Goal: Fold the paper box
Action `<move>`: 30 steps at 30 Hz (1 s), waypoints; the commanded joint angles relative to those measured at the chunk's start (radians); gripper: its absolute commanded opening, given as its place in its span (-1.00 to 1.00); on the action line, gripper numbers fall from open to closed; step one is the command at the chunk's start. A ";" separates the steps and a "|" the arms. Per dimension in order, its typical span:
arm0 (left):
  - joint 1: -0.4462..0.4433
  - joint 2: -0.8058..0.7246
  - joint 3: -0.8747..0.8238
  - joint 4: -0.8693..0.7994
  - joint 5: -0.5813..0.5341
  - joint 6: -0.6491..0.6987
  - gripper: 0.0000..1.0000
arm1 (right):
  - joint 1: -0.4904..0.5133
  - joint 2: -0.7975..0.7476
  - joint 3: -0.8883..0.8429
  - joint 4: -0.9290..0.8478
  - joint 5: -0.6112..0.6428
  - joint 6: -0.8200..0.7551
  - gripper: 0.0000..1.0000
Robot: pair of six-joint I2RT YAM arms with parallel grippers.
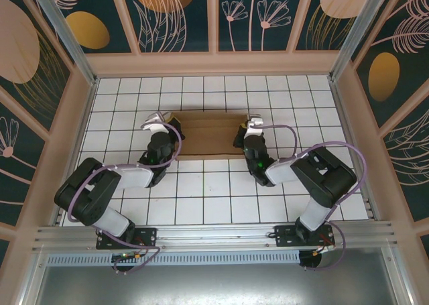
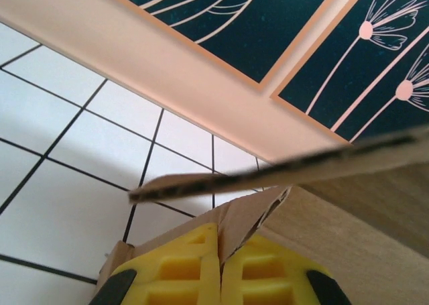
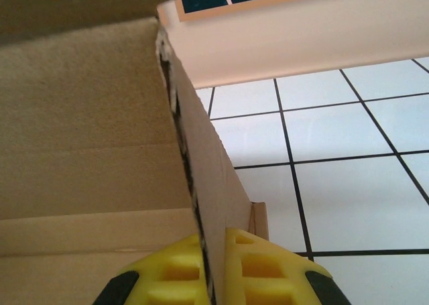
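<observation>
Workpiece position: the paper box (image 1: pixel 208 136) is held above the white tiled table (image 1: pixel 221 198) by both grippers, toward the far side and roughly midway between the left and right walls. Its long axis runs left to right. Crease lines cross the brown panel in the top view.

Left gripper (image 1: pixel 173 125): located at the left end of the box. In the left wrist view, the gripper (image 2: pixel 220 248) is clenched, with its yellow fingers (image 2: pixel 181 268) pressed together on a torn-edged cardboard flap. A second cardboard edge crosses the view above them, clear of the tiles.

Right gripper (image 1: pixel 240 134): located at the right end of the box. In the right wrist view, the gripper (image 3: pixel 213 251) is clamped on an upright cardboard panel seen edge-on, with one yellow finger (image 3: pixel 258 265) on each face. The box interior lies to the left of that panel and bare tiles to the right.
</observation>
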 commanded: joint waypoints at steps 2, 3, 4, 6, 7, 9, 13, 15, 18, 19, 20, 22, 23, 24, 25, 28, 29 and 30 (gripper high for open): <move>-0.025 -0.010 -0.095 -0.122 0.093 -0.077 -1.00 | 0.043 -0.022 -0.061 0.122 -0.042 0.028 -1.00; -0.024 -0.016 -0.107 -0.124 0.094 -0.082 -1.00 | 0.047 -0.023 -0.074 0.124 -0.041 0.033 -1.00; -0.024 -0.023 -0.119 -0.129 0.097 -0.092 -1.00 | 0.051 -0.026 -0.085 0.125 -0.039 0.038 -1.00; -0.025 -0.027 -0.138 -0.132 0.115 -0.103 -1.00 | 0.057 -0.024 -0.107 0.125 -0.038 0.050 -1.00; -0.028 -0.026 -0.146 -0.134 0.124 -0.111 -1.00 | 0.060 -0.024 -0.118 0.127 -0.040 0.061 -1.00; -0.029 -0.021 -0.156 -0.144 0.139 -0.119 -1.00 | 0.065 -0.018 -0.138 0.135 -0.038 0.083 -1.00; -0.040 -0.019 -0.190 -0.152 0.139 -0.140 -1.00 | 0.084 0.007 -0.165 0.149 -0.026 0.122 -1.00; -0.042 -0.020 -0.208 -0.150 0.142 -0.150 -1.00 | 0.094 0.022 -0.171 0.158 -0.031 0.138 -1.00; -0.049 -0.020 -0.222 -0.157 0.144 -0.145 -1.00 | 0.114 0.035 -0.172 0.170 -0.029 0.157 -1.00; -0.052 -0.016 -0.223 -0.162 0.142 -0.145 -1.00 | 0.121 0.038 -0.174 0.175 -0.024 0.160 -1.00; -0.056 -0.013 -0.225 -0.166 0.141 -0.145 -1.00 | 0.129 0.045 -0.177 0.181 -0.017 0.158 -1.00; -0.063 -0.004 -0.227 -0.168 0.141 -0.143 -1.00 | 0.142 0.057 -0.183 0.190 0.000 0.152 -1.00; -0.066 0.001 -0.227 -0.170 0.139 -0.140 -1.00 | 0.148 0.064 -0.191 0.200 0.010 0.154 -1.00; -0.067 0.005 -0.226 -0.174 0.138 -0.140 -1.00 | 0.150 0.072 -0.201 0.212 0.012 0.160 -1.00; -0.069 0.010 -0.224 -0.179 0.135 -0.141 -1.00 | 0.152 0.082 -0.212 0.228 0.009 0.172 -0.99; -0.068 0.013 -0.208 -0.219 0.122 -0.144 -1.00 | 0.154 0.107 -0.242 0.273 -0.021 0.202 -0.93; -0.069 0.013 -0.203 -0.232 0.117 -0.143 -1.00 | 0.154 0.117 -0.249 0.293 -0.036 0.202 -0.90; -0.068 0.010 -0.199 -0.247 0.108 -0.145 -1.00 | 0.154 0.121 -0.255 0.306 -0.046 0.198 -0.87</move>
